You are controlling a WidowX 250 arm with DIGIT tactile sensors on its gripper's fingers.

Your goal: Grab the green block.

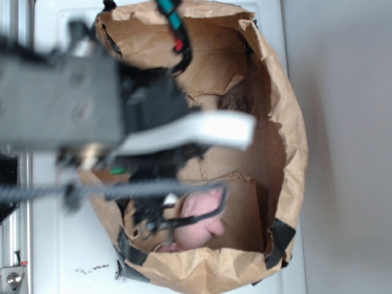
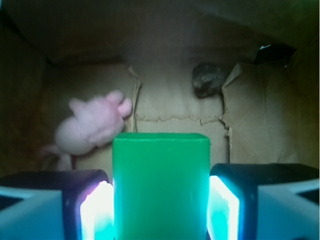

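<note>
Green fills the bottom centre of my wrist view: the green block (image 2: pixel 160 187) stands between the two pads of the gripper (image 2: pixel 160 207), which are closed in against its left and right faces with no gap I can see, so I judge it held. From the exterior camera the block is nearly hidden under the blurred arm; only a green sliver shows at about 9 o'clock of the paper bag (image 1: pixel 294 122). My worry is slip: the faces look smooth and the pads grip only the lower part I can see, so a jerk on lifting could let it twist or drop. The crumpled bag walls stand close around the arm and could snag it on the way up. The pink plush toy (image 2: pixel 92 127) at 6 o'clock and the dark brown lump (image 2: pixel 206 80) at 1 o'clock lie well apart from the block. I can read no writing or brand anywhere.
</note>
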